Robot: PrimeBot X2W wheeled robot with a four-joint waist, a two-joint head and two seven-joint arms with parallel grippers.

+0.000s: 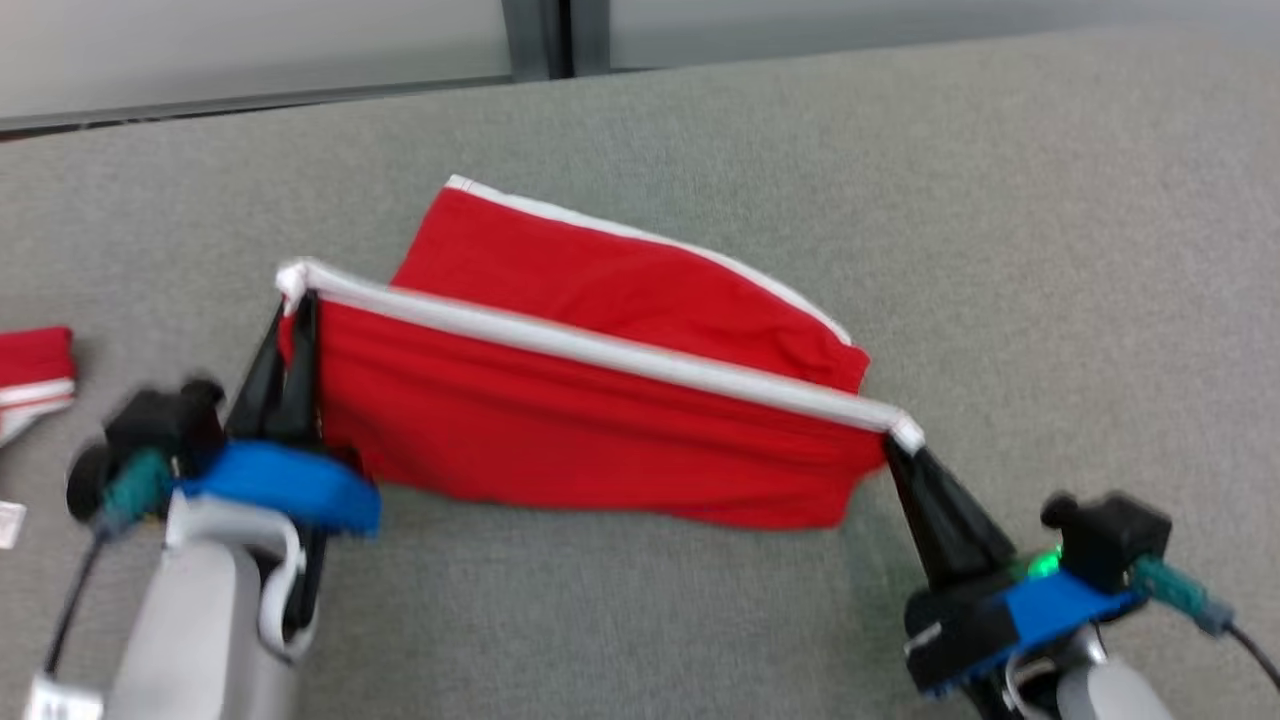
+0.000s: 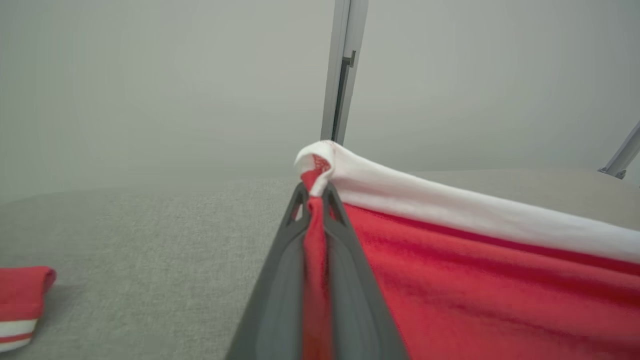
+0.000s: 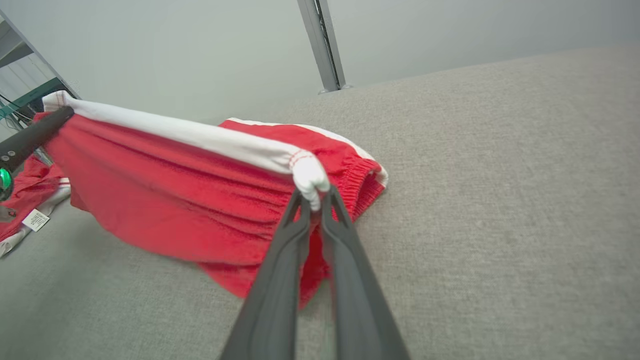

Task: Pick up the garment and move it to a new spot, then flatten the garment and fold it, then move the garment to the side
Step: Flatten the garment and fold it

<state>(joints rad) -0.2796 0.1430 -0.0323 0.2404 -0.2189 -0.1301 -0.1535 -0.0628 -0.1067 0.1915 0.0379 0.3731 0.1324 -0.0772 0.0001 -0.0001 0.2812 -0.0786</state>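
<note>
Over the grey tabletop (image 1: 1000,250), mid-frame, the red garment (image 1: 600,430) w/ white trim hangs stretched btwn both arms. Left gripper (image 1: 298,300): fingers pressed together, pinching the white-edged corner at the garment's left end. Its wrist cam shows red cloth squeezed down the slot and white hem bunched over the tips. Right gripper (image 1: 897,445): same deal, clamped on the opposite corner, a wad of white hem right at its tips.

White band runs taut from one grip to the other. Front panel drops from it like a curtain, and the lower edge looks to brush the tabletop near the right end. Back half lies flat behind, gathered elastic edge visible by the right gripper in its wrist cam.

Far left, well apart: another red-and-white cloth (image 1: 35,375) lying on the tabletop, small white label (image 1: 8,522) just beside it. Grey post (image 1: 540,40) up at the back.
</note>
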